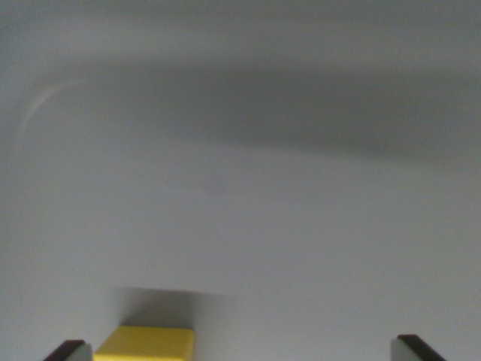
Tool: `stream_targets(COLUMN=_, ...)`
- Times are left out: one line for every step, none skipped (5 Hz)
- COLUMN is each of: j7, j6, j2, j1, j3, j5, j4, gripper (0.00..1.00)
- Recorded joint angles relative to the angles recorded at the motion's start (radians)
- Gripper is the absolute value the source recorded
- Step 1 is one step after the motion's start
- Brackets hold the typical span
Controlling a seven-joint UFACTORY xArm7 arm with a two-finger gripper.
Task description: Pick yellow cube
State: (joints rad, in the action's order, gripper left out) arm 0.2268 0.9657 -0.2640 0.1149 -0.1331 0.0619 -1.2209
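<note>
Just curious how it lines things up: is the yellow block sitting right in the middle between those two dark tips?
No, the yellow cube sits close beside the tip on the wrist view's left, leaving a wide empty gap toward the other.

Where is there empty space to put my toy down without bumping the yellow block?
Nearly the whole grey surface is bare: everything above the yellow cube, and the wide stretch between the cube and the fingertip at the wrist view's right. It is crowded only at the bottom left, where the cube sits close beside the other fingertip.

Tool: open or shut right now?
Open. The tool's two fingertips sit far apart at the wrist view's bottom corners; the yellow cube lies between them, hard by the left fingertip.
</note>
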Motion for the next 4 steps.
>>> stream_targets(j7=0.019, j6=-0.042, j2=-0.02, j1=0.0089, j3=-0.006, j5=0.0031, j4=0.026, gripper=0.0)
stream_targets(j7=0.019, j6=-0.042, j2=-0.02, j1=0.0089, j3=-0.006, j5=0.0031, j4=0.026, gripper=0.0)
stream_targets(j7=0.038, j6=-0.087, j2=-0.04, j1=0.0181, j3=-0.013, j5=0.0064, j4=0.054, gripper=0.0)
stream_targets(j7=0.038, j6=-0.087, j2=-0.04, j1=0.0181, j3=-0.013, j5=0.0064, j4=0.054, gripper=0.0)
